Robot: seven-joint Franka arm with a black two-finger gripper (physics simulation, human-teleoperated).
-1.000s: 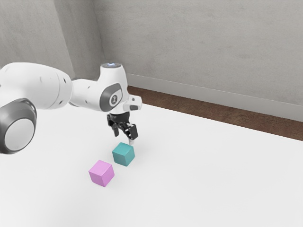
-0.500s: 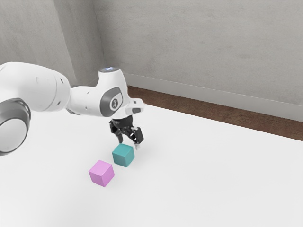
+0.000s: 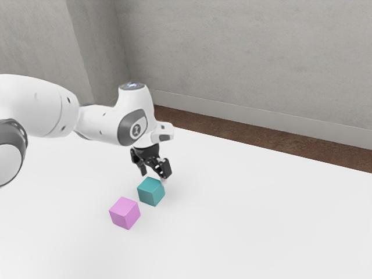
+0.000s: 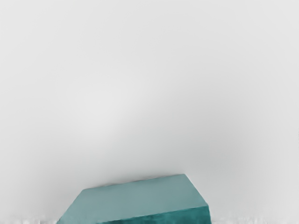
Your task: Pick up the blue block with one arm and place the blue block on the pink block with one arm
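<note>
The white arm (image 3: 99,122) reaches down over the blue block (image 3: 151,191). Its jaws point down, spread wide, holding nothing. The pink block (image 3: 124,212) sits near.

There is one blue block (image 3: 151,191), teal in shade, and one pink block (image 3: 124,213). That makes two blocks in all, one of each colour, and both are cubes. A single white bench (image 3: 261,221) carries the pair. One robot arm (image 3: 99,122) comes in from the exterior view's left. It bears one claw (image 3: 154,174), and the claw has two black fingers (image 3: 165,168). In the wrist view the count is one block, the blue one.
</note>
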